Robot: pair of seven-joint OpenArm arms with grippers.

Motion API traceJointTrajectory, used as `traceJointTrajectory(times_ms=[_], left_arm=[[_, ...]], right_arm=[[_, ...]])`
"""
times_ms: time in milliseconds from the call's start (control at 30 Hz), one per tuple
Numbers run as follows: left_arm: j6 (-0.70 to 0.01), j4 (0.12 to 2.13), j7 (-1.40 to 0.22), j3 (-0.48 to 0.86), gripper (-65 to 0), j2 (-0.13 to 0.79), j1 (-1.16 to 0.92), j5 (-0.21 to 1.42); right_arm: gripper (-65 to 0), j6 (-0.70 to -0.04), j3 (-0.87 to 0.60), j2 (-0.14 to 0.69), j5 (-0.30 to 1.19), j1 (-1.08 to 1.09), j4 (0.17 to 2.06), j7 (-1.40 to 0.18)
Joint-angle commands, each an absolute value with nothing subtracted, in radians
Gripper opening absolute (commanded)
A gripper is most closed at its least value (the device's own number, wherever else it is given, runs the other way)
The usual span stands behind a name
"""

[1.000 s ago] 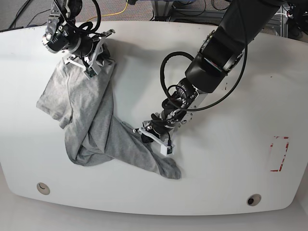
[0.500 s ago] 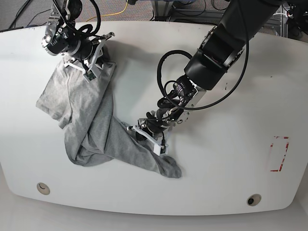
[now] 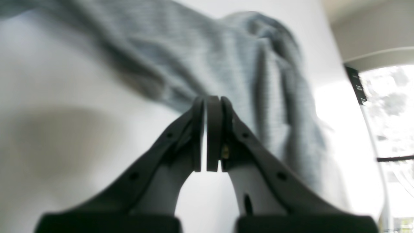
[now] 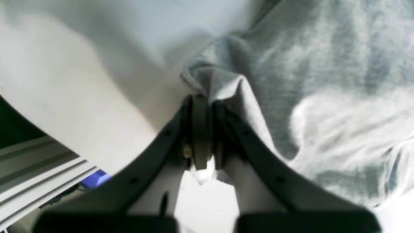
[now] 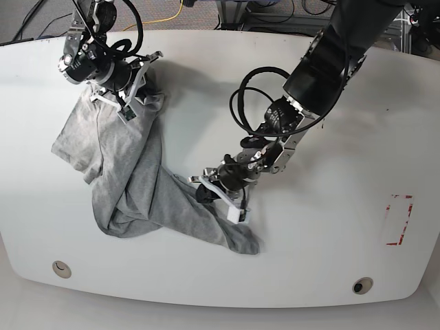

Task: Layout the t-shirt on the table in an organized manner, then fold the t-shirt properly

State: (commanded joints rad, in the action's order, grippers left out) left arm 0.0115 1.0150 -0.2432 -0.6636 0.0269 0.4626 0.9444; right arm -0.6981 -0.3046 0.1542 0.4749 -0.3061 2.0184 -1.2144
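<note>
- Right gripper (image 5: 130,96), far-left corner of the table (image 5: 206,82): jaws are clamped down on a bunched fold of the t-shirt (image 5: 130,185). In the right wrist view, cloth is seen pinched between the pads (image 4: 200,129). This edge is judged to be held as an anchor so the fabric can be pulled taut for spreading.
- T-shirt: left-of-centre on the table, twisted and bunched, running diagonally from the right gripper down toward the near edge. One flat panel lies at far left; a narrow tail ends near the table's front. Layout is judged not yet done; no lettering or collar is visible.
- Left gripper (image 5: 223,196), mid-table at the shirt's lower tail: jaws are closed to a hairline gap in the left wrist view (image 3: 207,106). No cloth is seen between them, so a hold on the t-shirt cannot be confirmed.
</note>
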Motion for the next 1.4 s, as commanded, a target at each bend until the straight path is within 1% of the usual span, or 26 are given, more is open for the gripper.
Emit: traceJointTrajectory(times_ms=[167,333,400,433,500,533,567,600,633,667,700,800,867,900,1033,1233,1400], left_arm=[[0.012,1.046,-0.246,-0.621,-64.9,0.031,0.437,0.944],[0.01,1.047,-0.248,-0.619,-64.6,0.031,0.438,0.944],[0.01,1.044,-0.248,-0.621,-64.4,0.031,0.441,0.944],[0.01,1.044,-0.248,-0.621,-64.4,0.031,0.441,0.943],[0.01,1.043,-0.248,-0.622,-63.7,0.028,0.443,0.943],[0.01,1.043,-0.248,-0.622,-62.2,0.028,0.443,0.943],[0.01,1.043,-0.248,-0.622,-60.7,0.027,0.443,0.943],[0.01,1.043,-0.248,-0.622,-56.7,0.025,0.443,0.943],[0.01,1.041,-0.248,-0.622,-51.0,0.025,0.443,0.943],[0.01,1.041,-0.248,-0.622,-47.4,0.024,0.443,0.943],[0.01,1.04,-0.248,-0.624,-41.4,0.022,0.443,0.943],[0.01,1.01,-0.248,-0.624,-27.8,0.004,0.443,0.941],[0.01,0.98,-0.248,-0.621,-22.1,-0.021,0.446,0.941],[0.01,0.955,-0.246,-0.619,-20.3,-0.031,0.455,0.94],[0.01,0.852,-0.245,-0.621,-21.5,-0.081,0.504,0.94],[0.01,0.661,-0.24,-0.618,-20.6,-0.157,0.579,0.941],[0.01,0.492,-0.208,-0.618,-20.6,-0.157,0.65,0.944]], right_arm=[[-64.8,-0.698,-0.305,0.153,0.475,-0.285,2.017,-1.214],[-64.7,-0.698,-0.305,0.153,0.473,-0.26,2.017,-1.216],[-61.7,-0.698,-0.305,0.154,0.473,-0.252,2.017,-1.219],[-58.8,-0.698,-0.305,0.154,0.473,-0.252,2.017,-1.219],[-50.1,-0.698,-0.305,0.154,0.476,-0.248,2.018,-1.221],[-45.2,-0.698,-0.305,0.154,0.476,-0.246,2.018,-1.222],[-41.7,-0.698,-0.305,0.154,0.475,-0.246,2.018,-1.222],[-34.7,-0.698,-0.305,0.156,0.475,-0.248,2.018,-1.222],[-26.8,-0.698,-0.305,0.156,0.478,-0.251,2.018,-1.222],[-22.8,-0.698,-0.306,0.156,0.479,-0.251,2.018,-1.222],[-17.3,-0.698,-0.306,0.156,0.481,-0.254,2.02,-1.222],[-7.1,-0.698,-0.306,0.156,0.481,-0.255,2.02,-1.221],[-3.0,-0.698,-0.306,0.156,0.481,-0.257,2.02,-1.219],[-1.7,-0.698,-0.306,0.156,0.481,-0.257,2.02,-1.219],[-1.4,-0.698,-0.306,0.153,0.481,-0.257,2.028,-1.218],[-1.4,-0.698,-0.309,0.153,0.506,-0.249,2.032,-1.218],[-1.4,-0.698,-0.389,0.154,0.584,-0.251,2.031,-1.218]])
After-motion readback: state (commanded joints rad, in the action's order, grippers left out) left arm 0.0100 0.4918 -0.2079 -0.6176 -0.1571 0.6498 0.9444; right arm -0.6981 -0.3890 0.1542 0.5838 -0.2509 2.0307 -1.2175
